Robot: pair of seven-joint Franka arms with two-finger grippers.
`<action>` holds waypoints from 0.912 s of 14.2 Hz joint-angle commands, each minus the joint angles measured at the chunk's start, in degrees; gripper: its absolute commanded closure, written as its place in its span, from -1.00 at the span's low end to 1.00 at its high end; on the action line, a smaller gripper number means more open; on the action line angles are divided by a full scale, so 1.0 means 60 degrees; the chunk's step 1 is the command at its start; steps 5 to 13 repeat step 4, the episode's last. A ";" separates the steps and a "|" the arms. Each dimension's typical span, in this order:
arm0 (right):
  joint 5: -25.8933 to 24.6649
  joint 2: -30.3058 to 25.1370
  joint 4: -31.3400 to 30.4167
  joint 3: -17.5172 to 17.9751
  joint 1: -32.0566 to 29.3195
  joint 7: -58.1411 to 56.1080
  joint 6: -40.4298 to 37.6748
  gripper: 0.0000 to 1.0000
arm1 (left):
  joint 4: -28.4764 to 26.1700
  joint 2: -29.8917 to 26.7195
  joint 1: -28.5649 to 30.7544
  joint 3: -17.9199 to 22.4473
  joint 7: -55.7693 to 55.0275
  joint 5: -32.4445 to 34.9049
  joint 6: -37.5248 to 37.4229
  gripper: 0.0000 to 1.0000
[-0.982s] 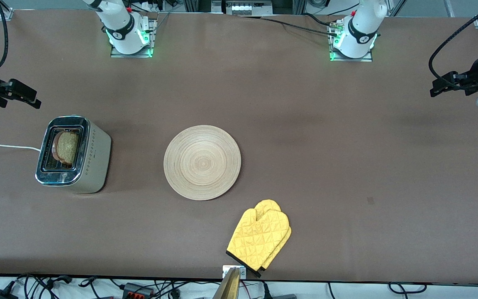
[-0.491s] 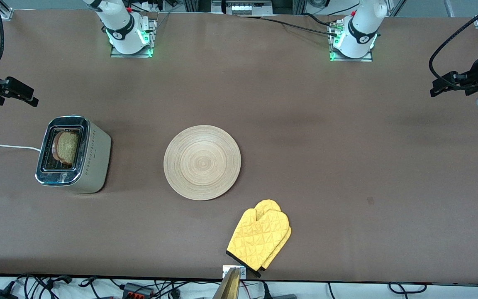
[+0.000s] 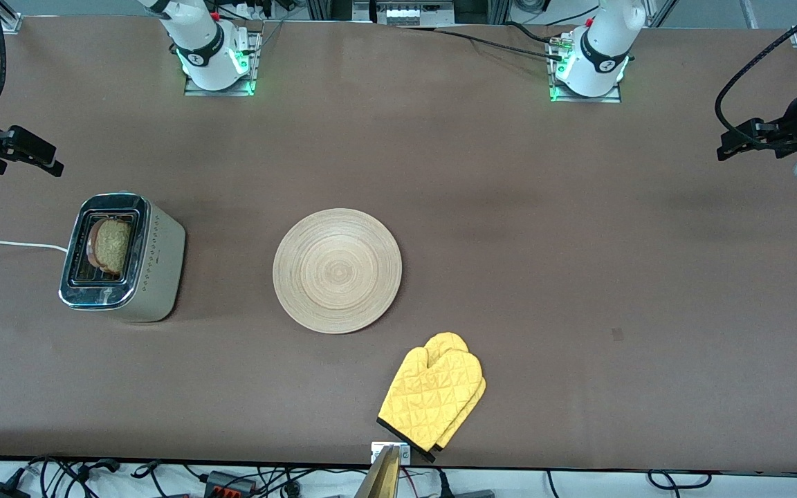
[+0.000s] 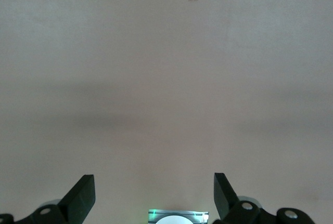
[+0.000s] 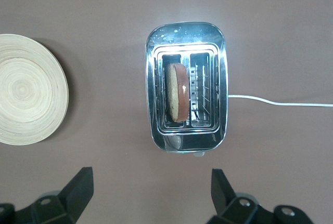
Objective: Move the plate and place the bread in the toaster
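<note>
The toaster [image 3: 122, 259] stands toward the right arm's end of the table, with its white cord [image 3: 4, 243] running off the edge. The bread [image 3: 111, 245] stands in the slot on the plate's side and shows in the right wrist view [image 5: 176, 91], as does the toaster [image 5: 186, 86]. The wooden plate [image 3: 337, 270] lies bare at mid-table and also shows in the right wrist view [image 5: 28, 96]. My right gripper [image 3: 28, 155] hangs open and empty over the table by the toaster [image 5: 151, 182]. My left gripper [image 3: 744, 142] waits open and empty over bare table at the left arm's end [image 4: 153, 187].
A yellow oven mitt [image 3: 434, 398] lies nearer the front camera than the plate, close to the table's front edge. The two arm bases [image 3: 215, 59] [image 3: 589, 66] stand along the back edge. A small dark mark [image 3: 618, 335] is on the tabletop.
My right gripper has drifted slightly higher and away from the toaster. The bread, plate and left arm have not moved.
</note>
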 commanded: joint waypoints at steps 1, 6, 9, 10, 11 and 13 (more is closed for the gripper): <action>-0.0033 -0.0080 0.0068 0.0082 -0.0062 0.0002 -0.0182 -1.00 | -0.0138 -0.0097 0.0032 -0.0018 -0.0067 -0.0035 0.0018 -1.00; -0.0048 -0.0080 0.0053 0.0097 -0.0048 -0.0013 -0.0152 -1.00 | -0.0138 -0.0111 0.0032 -0.0018 -0.0141 -0.0108 -0.0026 -1.00; -0.0048 -0.0080 0.0053 0.0097 -0.0048 -0.0013 -0.0152 -1.00 | -0.0138 -0.0111 0.0032 -0.0018 -0.0141 -0.0108 -0.0026 -1.00; -0.0048 -0.0080 0.0053 0.0097 -0.0048 -0.0013 -0.0152 -1.00 | -0.0138 -0.0111 0.0032 -0.0018 -0.0141 -0.0108 -0.0026 -1.00; -0.0048 -0.0080 0.0053 0.0097 -0.0048 -0.0013 -0.0152 -1.00 | -0.0138 -0.0111 0.0032 -0.0018 -0.0141 -0.0108 -0.0026 -1.00; -0.0048 -0.0080 0.0053 0.0097 -0.0048 -0.0013 -0.0152 -1.00 | -0.0138 -0.0111 0.0032 -0.0018 -0.0141 -0.0108 -0.0026 -1.00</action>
